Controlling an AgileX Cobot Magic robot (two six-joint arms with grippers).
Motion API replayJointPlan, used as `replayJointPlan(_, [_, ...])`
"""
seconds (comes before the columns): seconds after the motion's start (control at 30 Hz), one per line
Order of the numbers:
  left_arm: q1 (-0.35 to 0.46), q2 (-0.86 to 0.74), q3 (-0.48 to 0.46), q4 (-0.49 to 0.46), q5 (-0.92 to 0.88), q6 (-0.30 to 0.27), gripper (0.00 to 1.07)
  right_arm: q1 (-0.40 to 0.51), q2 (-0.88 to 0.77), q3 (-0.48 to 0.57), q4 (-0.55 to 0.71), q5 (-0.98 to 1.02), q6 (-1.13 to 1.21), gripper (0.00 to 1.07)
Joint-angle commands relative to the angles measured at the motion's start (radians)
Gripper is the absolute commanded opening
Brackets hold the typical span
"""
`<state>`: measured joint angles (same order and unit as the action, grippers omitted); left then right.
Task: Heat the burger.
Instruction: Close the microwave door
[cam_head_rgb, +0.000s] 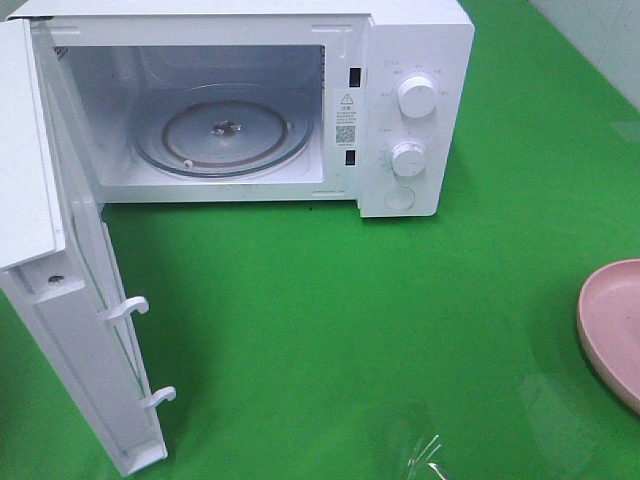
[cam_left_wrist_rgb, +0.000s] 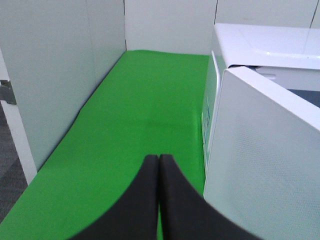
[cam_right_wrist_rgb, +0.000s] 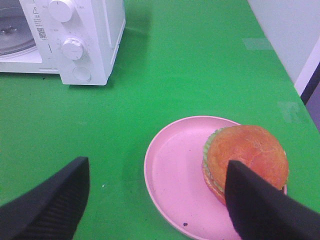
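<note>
- The microwave (cam_head_rgb: 250, 100) stands at the back of the green bench (cam_head_rgb: 330, 330), its door (cam_head_rgb: 70, 300) swung fully open toward the front left corner.
- Two white latch hooks (cam_head_rgb: 135, 350) stick out from the door's inner edge.
- Inside, the glass turntable (cam_head_rgb: 225, 130) lies bare in the cavity.
- On the panel at the microwave's right end, two round knobs (cam_head_rgb: 412, 125) sit one above the other, with a round button (cam_head_rgb: 400, 198) under them.
- The burger (cam_right_wrist_rgb: 246, 160) rests on the pink plate (cam_right_wrist_rgb: 175, 175), toward the plate's side that faces away from the microwave.
- Its glossy bun is on top, and a frill of lettuce shows at the edge.
- The plate sits near the bench's right edge, well apart from the microwave; in the high view only its rim (cam_head_rgb: 612, 325) shows, and the burger itself is out of that frame.
- The right gripper (cam_right_wrist_rgb: 155, 200) hovers over the plate with its fingers (cam_right_wrist_rgb: 55, 200) spread wide, one beside the plate's near side and the other in front of the burger; whether it touches the bun I cannot tell.
- The left gripper (cam_left_wrist_rgb: 159, 200) hangs above the bench at the left of the microwave, beside the open door, its fingers pressed together with nothing between them.
- A scrap of clear film (cam_head_rgb: 430, 455) lies at the bench's front edge.
</note>
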<state>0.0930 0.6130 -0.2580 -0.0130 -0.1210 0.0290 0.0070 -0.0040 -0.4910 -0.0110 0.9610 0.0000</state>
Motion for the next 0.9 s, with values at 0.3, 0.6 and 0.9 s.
replayJointPlan(0.3, [0.002,0.323,0.075,0.056,-0.44,-0.042,0.0,-0.006,-0.027,0.001,-0.001,-0.002,-0.009,0.75])
replayJointPlan(0.6, [0.002,0.574,0.047,0.458,-0.599,-0.234,0.0,-0.006,-0.027,0.001,-0.001,-0.002,-0.009,0.75])
replayJointPlan(0.9, [-0.043,0.704,0.033,0.549,-0.735,-0.264,0.0,-0.006,-0.027,0.001,-0.001,-0.002,-0.009,0.75])
